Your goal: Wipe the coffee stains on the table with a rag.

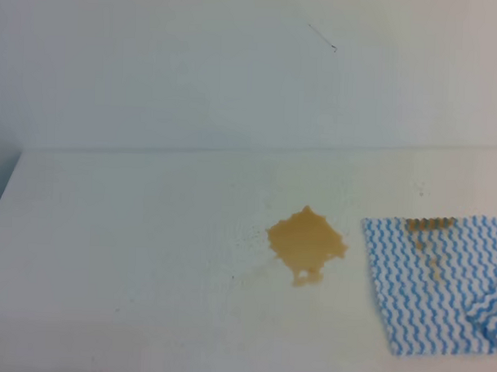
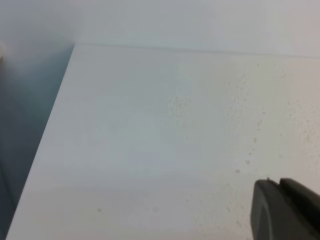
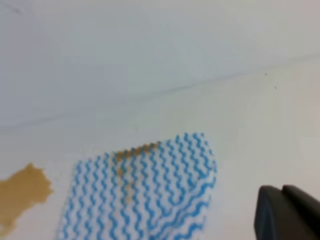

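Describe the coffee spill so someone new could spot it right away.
Start at the white table and look just right of its middle. Left of the blue-and-white striped rag, not touching it, lies the coffee stain: a tan, diamond-shaped blotch with a small drip lobe, the only brown patch on bare tabletop.

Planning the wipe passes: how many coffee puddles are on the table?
1. The coffee stains form a single blotch mid-table, just left of the rag; anything under the rag is hidden.

rag (image 1: pixel 437 284) right of coffee stains (image 1: pixel 306 243), both on table (image 1: pixel 132 255).
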{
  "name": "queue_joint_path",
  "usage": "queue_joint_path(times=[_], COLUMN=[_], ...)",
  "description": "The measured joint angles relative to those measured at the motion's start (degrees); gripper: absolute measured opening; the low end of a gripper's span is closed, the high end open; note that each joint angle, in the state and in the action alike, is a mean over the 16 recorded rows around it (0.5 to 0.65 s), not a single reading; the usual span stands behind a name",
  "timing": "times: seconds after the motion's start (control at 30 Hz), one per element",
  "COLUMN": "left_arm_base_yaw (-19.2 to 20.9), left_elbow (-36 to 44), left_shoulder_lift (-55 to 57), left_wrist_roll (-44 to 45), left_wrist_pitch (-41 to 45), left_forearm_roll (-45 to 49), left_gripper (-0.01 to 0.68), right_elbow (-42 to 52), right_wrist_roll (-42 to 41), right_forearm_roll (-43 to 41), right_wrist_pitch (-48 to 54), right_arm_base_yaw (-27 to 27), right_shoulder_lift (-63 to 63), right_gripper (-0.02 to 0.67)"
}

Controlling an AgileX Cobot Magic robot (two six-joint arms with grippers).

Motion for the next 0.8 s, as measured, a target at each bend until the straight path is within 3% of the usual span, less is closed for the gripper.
queue_joint_path(times=[0.8], left_arm_base_yaw=[0.0], left_elbow=[0.0], left_shoulder_lift=[-0.2], left_wrist_roll=[0.1], left_wrist_pitch=[0.0], left_forearm_roll=[0.0], left_gripper=[-0.004], right_elbow=[0.0], right_wrist_roll=[1.3], right_forearm_roll=[6.2], right_wrist_pitch=[-36.8], right_arm_base_yaw=[0.0], right_shoulder_lift=[0.0], right_gripper=[-0.003])
